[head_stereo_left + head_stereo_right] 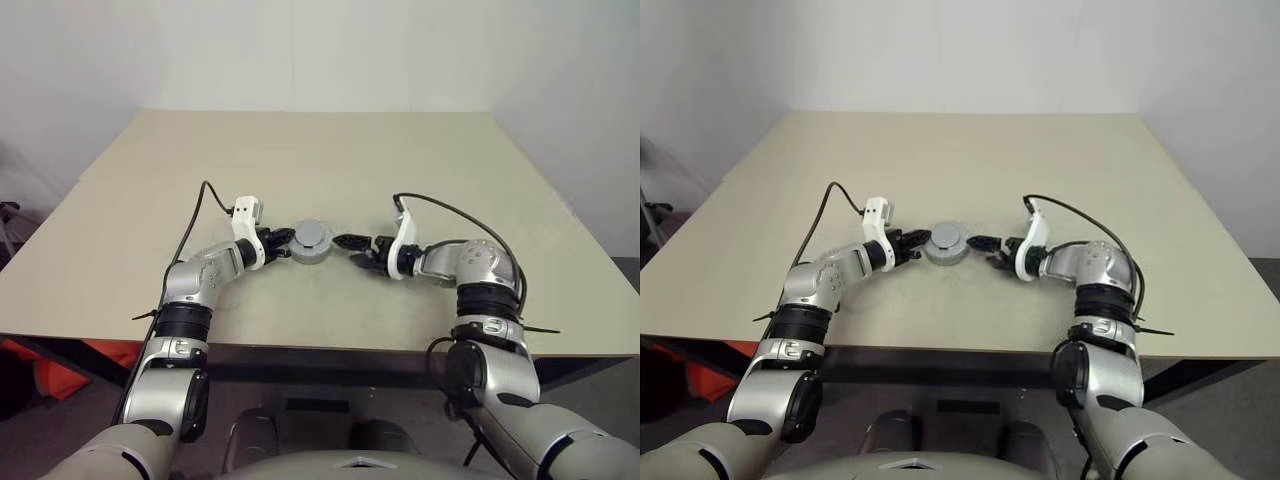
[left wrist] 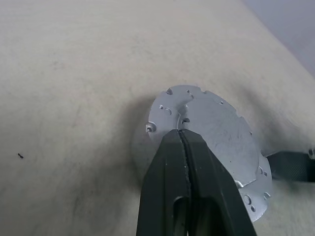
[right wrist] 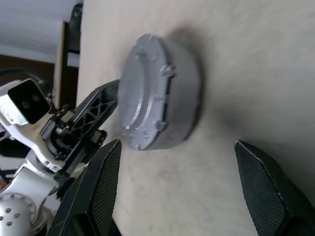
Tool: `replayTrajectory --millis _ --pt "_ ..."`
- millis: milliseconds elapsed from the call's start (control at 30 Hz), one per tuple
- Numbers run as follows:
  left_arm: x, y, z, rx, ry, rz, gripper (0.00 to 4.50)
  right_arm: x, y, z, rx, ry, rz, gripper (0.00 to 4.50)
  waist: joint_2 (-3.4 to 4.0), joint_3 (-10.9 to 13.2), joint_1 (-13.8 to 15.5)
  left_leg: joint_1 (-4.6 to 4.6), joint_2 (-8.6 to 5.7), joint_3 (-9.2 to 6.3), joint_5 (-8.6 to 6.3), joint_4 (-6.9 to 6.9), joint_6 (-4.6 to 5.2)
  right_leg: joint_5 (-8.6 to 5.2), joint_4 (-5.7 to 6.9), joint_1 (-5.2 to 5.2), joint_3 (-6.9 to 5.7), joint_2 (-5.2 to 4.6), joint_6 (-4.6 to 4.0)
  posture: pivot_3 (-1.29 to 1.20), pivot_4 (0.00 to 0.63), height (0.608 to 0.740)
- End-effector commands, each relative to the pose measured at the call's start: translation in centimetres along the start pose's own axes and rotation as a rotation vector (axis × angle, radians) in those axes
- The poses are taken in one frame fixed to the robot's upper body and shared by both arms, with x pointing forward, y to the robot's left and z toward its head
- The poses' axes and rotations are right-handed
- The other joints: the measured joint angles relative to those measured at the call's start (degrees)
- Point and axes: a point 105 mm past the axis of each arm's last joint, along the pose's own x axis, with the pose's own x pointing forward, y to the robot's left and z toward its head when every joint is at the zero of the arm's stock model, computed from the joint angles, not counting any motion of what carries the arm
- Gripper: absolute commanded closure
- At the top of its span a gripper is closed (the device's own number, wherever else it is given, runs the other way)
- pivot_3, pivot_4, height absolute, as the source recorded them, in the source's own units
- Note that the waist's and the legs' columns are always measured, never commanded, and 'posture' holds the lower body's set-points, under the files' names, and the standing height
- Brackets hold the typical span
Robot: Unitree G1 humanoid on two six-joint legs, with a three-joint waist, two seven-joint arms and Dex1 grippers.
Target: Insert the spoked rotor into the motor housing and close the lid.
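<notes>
The motor housing [image 1: 311, 247] sits mid-table as a squat grey puck. The lid [image 2: 216, 130], a notched grey disc, lies flat on top of it and covers its inside. The spoked rotor is hidden. My left gripper [image 1: 284, 243] is shut with nothing between its fingers, and its tips rest against the lid's left edge [image 2: 181, 133]. To the right of the housing my right gripper [image 1: 351, 251] is open and a short gap from it. In the right wrist view its two fingers [image 3: 106, 172] stand apart on either side of the housing [image 3: 184, 98].
The beige table [image 1: 320, 160] stretches wide around the housing, with its front edge just below my forearms. A white wall stands behind it. Cables loop off both wrists.
</notes>
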Motion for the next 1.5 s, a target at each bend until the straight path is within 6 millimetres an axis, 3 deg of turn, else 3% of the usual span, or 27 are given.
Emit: replayTrajectory --millis 33,300,567,1067,1267,1500 --pt "0.5 -0.5 -1.4 -0.001 0.059 -0.009 4.5 2.0 1.5 -0.7 0.008 0.025 0.064 0.39 0.01 0.0 0.0 0.01 0.0 0.0 0.04 -0.03 -0.08 -0.01 0.0 0.0 0.0 0.0 -0.01 0.0 0.0 0.74" --pt "0.4 -0.3 -1.2 0.011 0.057 0.001 4.5 5.6 3.5 0.1 0.028 -0.045 0.148 0.39 0.02 0.0 -0.6 0.07 0.01 0.01 0.05 -0.13 -0.09 -0.03 0.01 -0.05 0.0 0.01 -0.03 0.0 0.0 0.74" --pt "0.0 0.1 -1.2 0.026 0.059 0.016 4.5 7.6 5.9 0.1 0.019 -0.063 0.232 0.39 0.01 0.0 -1.2 0.31 0.07 0.0 0.05 -0.13 -0.09 -0.03 0.04 -0.11 -0.03 0.05 -0.03 0.0 0.0 0.74" --pt "-0.2 0.4 -1.0 0.037 0.058 0.029 4.5 8.9 9.0 -0.9 -0.028 -0.03 0.336 0.39 0.02 0.0 -2.3 -0.04 0.1 0.02 0.06 -0.15 -0.1 0.09 0.2 -0.67 -0.03 0.12 -0.25 0.0 0.0 0.74" --pt "-0.2 0.4 -1.0 0.037 0.056 0.029 4.5 8.9 9.9 -0.7 -0.041 -0.034 0.359 0.39 0.03 0.0 -1.5 -0.38 0.07 0.03 0.01 -0.18 -0.04 0.22 0.13 -0.82 -0.04 0.09 -0.73 0.0 0.0 0.74" --pt "-0.1 0.3 -1.1 0.04 0.055 0.029 4.5 9.2 8.4 -0.1 -0.055 -0.074 0.264 2.53 0.0 0.0 -0.9 -0.58 0.1 0.03 0.02 -0.16 -0.07 0.22 0.11 -0.97 -0.08 0.1 -0.74 0.0 0.0 0.74"
